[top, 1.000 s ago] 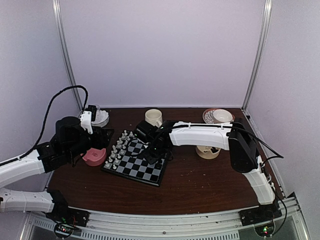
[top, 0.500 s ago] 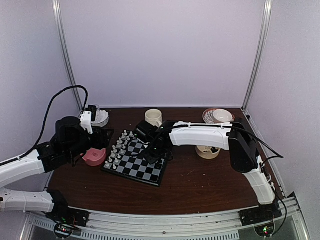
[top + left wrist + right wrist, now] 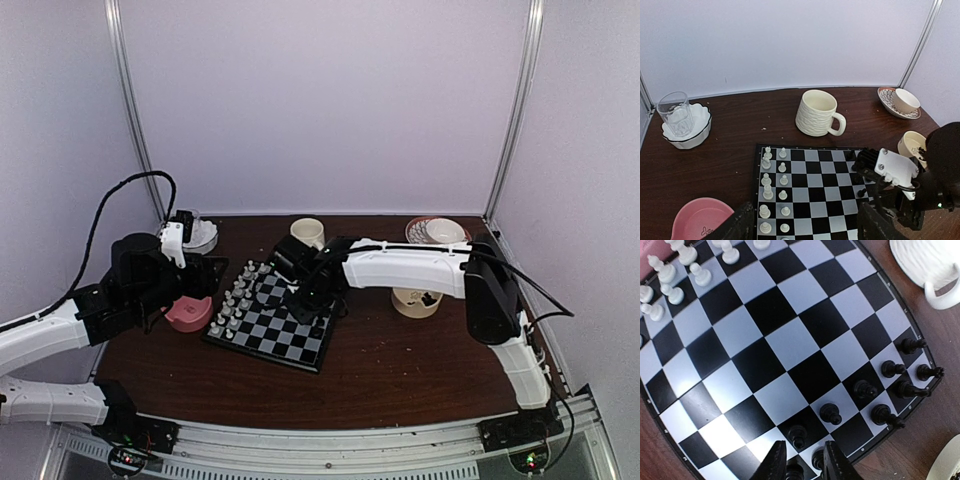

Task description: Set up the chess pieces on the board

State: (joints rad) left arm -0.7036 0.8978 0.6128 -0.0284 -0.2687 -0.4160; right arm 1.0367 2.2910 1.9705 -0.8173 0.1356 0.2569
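The board [image 3: 268, 328] lies mid-table, with white chess pieces [image 3: 767, 191] in two files along its left side. Black chess pieces [image 3: 890, 385] stand along its right edge, next to my right gripper [image 3: 306, 296]. In the right wrist view that gripper [image 3: 802, 465] hangs low over the board's [image 3: 765, 340] right side. Its jaws are slightly apart around one standing black piece [image 3: 794, 472], with daylight on both sides. My left gripper [image 3: 807, 227] hovers open and empty just left of the board.
A cream mug [image 3: 308, 233] stands just behind the board. A pink bowl [image 3: 187, 315] sits left of it. At the back left, a glass stands in a white bowl [image 3: 677, 115]. A patterned saucer with a bowl [image 3: 435, 232] and a cream bowl [image 3: 415, 300] are on the right.
My right gripper's jaws have parted from a black piece, and that arm has risen slightly. The left arm has not moved.
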